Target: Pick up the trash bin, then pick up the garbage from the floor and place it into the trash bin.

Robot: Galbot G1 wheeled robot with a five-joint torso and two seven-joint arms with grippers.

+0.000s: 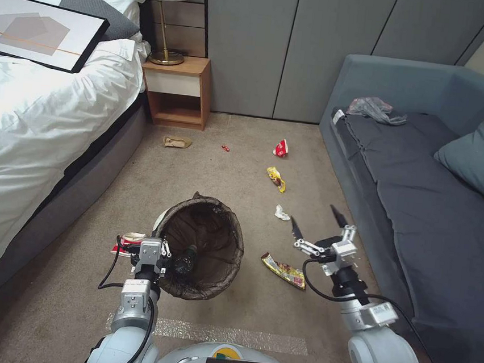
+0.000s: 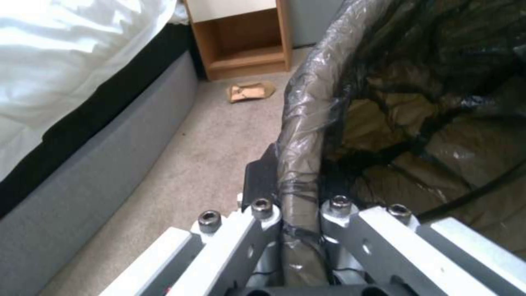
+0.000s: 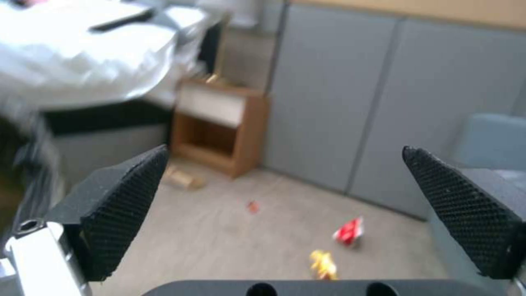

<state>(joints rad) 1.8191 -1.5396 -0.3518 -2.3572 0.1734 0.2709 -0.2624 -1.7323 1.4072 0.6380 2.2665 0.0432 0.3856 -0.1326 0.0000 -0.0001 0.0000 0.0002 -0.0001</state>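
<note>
Two grippers, one bin, scattered litter on carpet. Left gripper [image 1: 161,259]: closed on the near rim of the trash bin [image 1: 204,246], one finger outside the wall and one inside over the folded dark liner, as the left wrist view shows; the pinch on the rim seems meant to carry the bin with its mouth up for loading. Beside that gripper, a crushed red-and-white cup [image 1: 129,243] on the floor. Right gripper [image 1: 322,224]: held above the carpet beside the sofa [image 1: 424,182], jaws spread wide and holding nothing, apparently free to collect. Just near it, a yellow-red wrapper [image 1: 284,271]. Farther: crumpled white tissue [image 1: 282,213], then a yellow wrapper [image 1: 276,179], then a red-and-white cup [image 1: 280,147]. Farthest, by the nightstand [image 1: 179,91]: a tiny red scrap [image 1: 226,147] and tan packet [image 1: 177,141].
</note>
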